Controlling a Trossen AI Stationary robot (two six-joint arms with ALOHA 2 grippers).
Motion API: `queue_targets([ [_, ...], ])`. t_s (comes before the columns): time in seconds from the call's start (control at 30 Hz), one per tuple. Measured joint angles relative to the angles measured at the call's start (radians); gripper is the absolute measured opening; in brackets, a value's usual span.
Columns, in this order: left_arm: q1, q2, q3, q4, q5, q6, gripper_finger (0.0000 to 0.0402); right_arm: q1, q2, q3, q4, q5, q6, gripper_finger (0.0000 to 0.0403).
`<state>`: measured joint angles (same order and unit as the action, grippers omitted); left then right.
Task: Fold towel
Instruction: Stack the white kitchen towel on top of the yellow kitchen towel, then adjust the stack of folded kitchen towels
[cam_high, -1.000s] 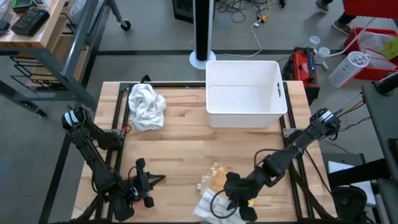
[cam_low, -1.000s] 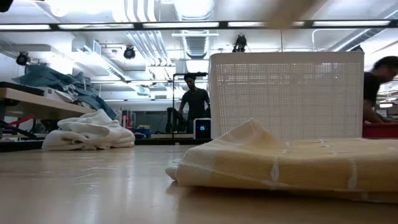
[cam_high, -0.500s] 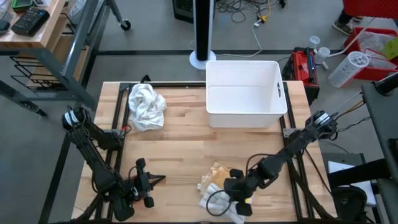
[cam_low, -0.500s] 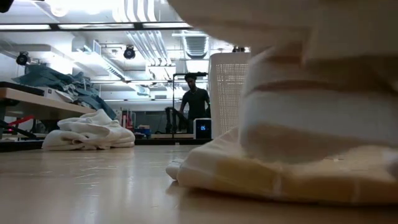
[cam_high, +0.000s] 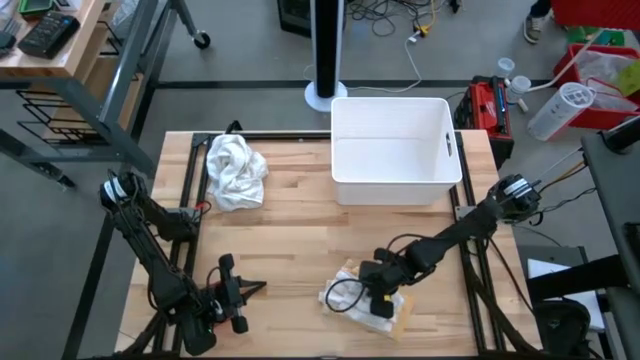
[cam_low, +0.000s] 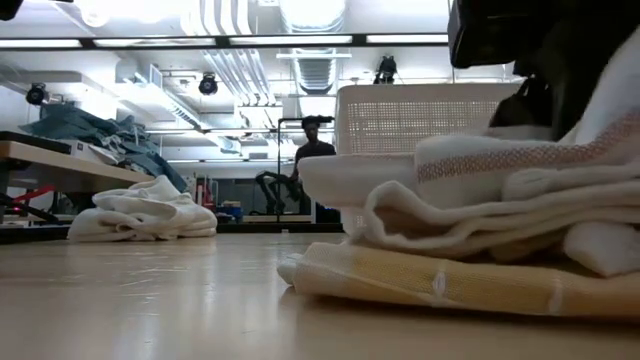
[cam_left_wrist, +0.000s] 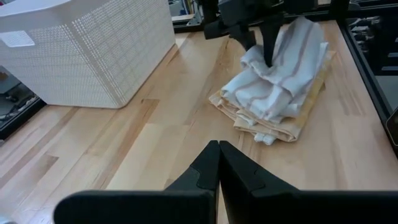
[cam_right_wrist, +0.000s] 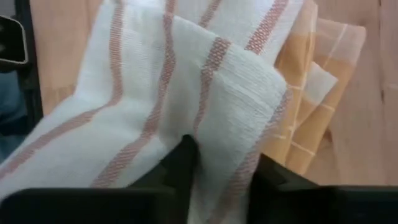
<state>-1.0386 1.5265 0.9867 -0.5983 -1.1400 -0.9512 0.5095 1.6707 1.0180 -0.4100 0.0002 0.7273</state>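
The right gripper (cam_high: 378, 292) pinches a fold of the white striped towel (cam_high: 358, 297), its two dark fingers (cam_right_wrist: 186, 163) sunk into the cloth with the fabric bunched between them. That towel lies in a loose heap on top of a folded yellow checked towel (cam_high: 400, 312), near the front edge of the wooden table (cam_high: 290, 245). To finish this fold well, I'd lay the carried edge flat and square over the layer below before letting go, or the bundle will slump. The heap's long axis seems to run diagonally, from the table's front right towards the crumpled white cloth at the back left. The left gripper (cam_left_wrist: 217, 165) waits at the front left, jaws pressed together.
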Motion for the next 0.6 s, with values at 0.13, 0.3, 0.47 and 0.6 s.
queue_targets([
  [0.13,0.002,0.000,0.000,0.018,0.005,0.000,0.0000,-0.002,0.000,0.034,-0.059,0.001,-0.045,0.0157],
  [0.3,0.023,0.000,0.000,0.119,0.051,0.057,0.0000,0.003,-0.001,0.134,-0.231,0.040,-0.068,0.0208],
  [0.47,0.099,0.031,0.000,0.320,0.148,0.263,0.0000,0.045,-0.001,0.247,-0.476,0.208,-0.073,0.0228],
  [0.6,0.195,0.081,0.000,0.408,0.192,0.364,0.0000,0.111,-0.001,0.308,-0.543,0.324,-0.074,0.0228],
])
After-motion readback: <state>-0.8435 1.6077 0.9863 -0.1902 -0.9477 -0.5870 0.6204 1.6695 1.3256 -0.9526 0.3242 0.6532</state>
